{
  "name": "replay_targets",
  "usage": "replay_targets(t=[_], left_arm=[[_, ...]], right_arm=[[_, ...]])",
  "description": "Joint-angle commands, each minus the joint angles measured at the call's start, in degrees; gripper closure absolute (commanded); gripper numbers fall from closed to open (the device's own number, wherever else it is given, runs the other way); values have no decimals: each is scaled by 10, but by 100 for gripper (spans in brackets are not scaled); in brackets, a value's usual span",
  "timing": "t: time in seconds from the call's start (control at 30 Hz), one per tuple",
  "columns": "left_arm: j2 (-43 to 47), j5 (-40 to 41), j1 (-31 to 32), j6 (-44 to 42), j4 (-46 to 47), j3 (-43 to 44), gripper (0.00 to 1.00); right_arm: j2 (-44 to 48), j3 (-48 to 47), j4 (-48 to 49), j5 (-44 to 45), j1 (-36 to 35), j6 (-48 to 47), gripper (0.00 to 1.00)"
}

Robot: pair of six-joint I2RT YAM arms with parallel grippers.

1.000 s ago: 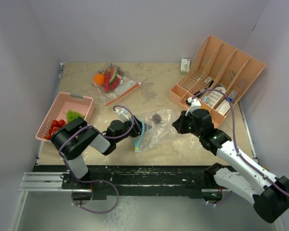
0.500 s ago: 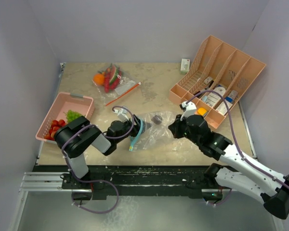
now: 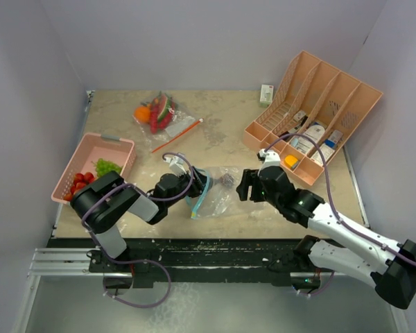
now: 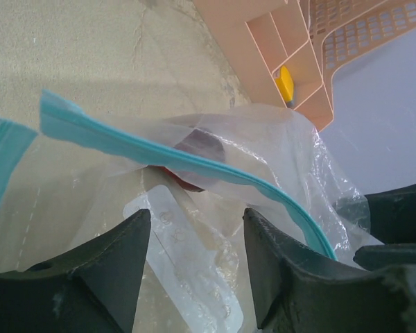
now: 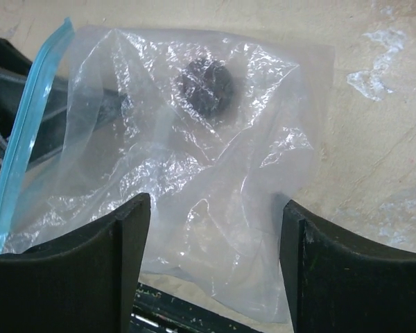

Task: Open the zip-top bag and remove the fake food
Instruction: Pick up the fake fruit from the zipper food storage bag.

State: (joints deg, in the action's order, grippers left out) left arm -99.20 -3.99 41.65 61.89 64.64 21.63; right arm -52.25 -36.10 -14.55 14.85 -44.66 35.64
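The clear zip-top bag [image 3: 216, 193] with a teal zip [image 4: 194, 164] lies mid-table, its mouth gaping toward the left arm. Inside it is one piece of fake food, a dark plum [image 3: 227, 180] [image 5: 206, 84]. My left gripper [image 3: 196, 187] [image 4: 197, 229] stands open at the bag's mouth, with bag film lying between its fingers [image 4: 104, 270]. My right gripper [image 3: 245, 186] [image 5: 215, 229] hovers open over the bag's closed end, gripping nothing. Red tomatoes [image 3: 78, 182] and a green leaf [image 3: 106, 166] sit in the pink basket [image 3: 90, 148].
A second bag [image 3: 157, 113] holding an orange, watermelon slice and red pieces lies at the back. An orange zip runs along its edge. A peach divider rack [image 3: 326, 97] with white bottles stands at the right, with a small white box [image 3: 266, 93] behind it.
My right gripper opened, let go of the bag's closed end and moved left and lower. The bag settled flatter on the table. The left gripper stayed at the mouth.
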Motion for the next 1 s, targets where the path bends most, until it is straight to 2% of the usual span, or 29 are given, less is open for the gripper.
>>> replay_targets(t=[0.0,0.07,0.23,0.37,0.4,0.47,0.5,0.57,0.67,0.83,0.97], left_arm=[[41,17,7,-36,-34,16,42],[49,23,11,-41,-51,19,45],[61,28,13,-45,-61,15,48],[64,29,13,-51,-75,22,48],[62,29,14,-51,-76,23,48],[55,27,14,-52,-72,26,48],[50,26,15,-51,-69,28,48],[40,23,16,-51,-61,33,48],[27,19,20,-51,-55,41,45],[13,21,28,-50,-49,48,43],[13,22,30,-55,-65,56,43]], right_arm=[[-17,-45,3,32,25,-5,27],[-31,-65,-9,32,50,-11,26],[-26,-83,-47,56,114,-39,14],[12,-84,-62,78,126,-39,14],[23,-85,-62,78,126,-37,18],[45,-78,-38,62,126,-38,54],[49,-72,-15,45,126,-43,64],[35,-64,17,7,126,-47,81],[-39,-70,55,-28,126,-50,100],[-153,-69,161,-81,134,-39,100],[-228,-90,208,-76,145,-37,100]])
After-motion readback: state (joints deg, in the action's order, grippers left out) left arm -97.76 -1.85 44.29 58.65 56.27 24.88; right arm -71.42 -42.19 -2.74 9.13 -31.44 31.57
